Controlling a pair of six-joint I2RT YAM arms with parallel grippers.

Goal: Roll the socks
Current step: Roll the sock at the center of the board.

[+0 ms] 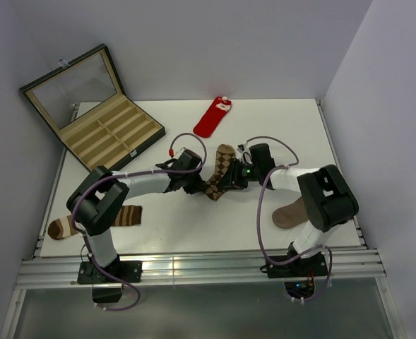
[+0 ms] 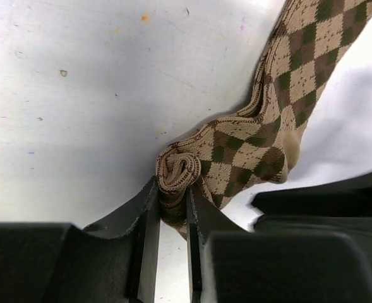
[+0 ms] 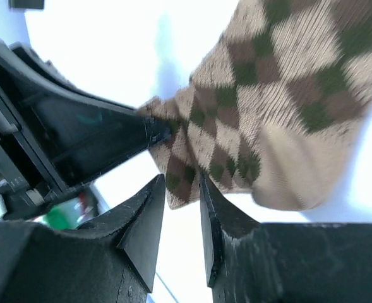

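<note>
Black fingers of the left claw (image 2: 172,192) fill the bottom of its own wrist view, pressed onto a small tight coil at the end of the argyle sock (image 2: 287,95). Seen from above, this sock lies at the centre of the counter (image 1: 215,222), its unrolled length running toward 12 o'clock. The left claw is at its 8 o'clock and the right claw (image 3: 182,183) at its 4 o'clock. The right claw's fingers stand a little apart with a corner of the patterned fabric between them; whether they pinch it or merely straddle it I cannot tell. The red sock (image 1: 212,118) lies flat and unrolled at the counter's 12 o'clock edge, well apart from both arms.

The step in hand looks like winding the argyle sock, with only the first turns made. To do it well, the left claw should hold the coil firmly and turn it over toward 12 o'clock, so each wrap lands square on the last. The right side's job, as I judge it, is to steady the loose fabric flat and straight without tugging the coil sideways. Loosening the pinch too early would likely let the knit spring open.
</note>
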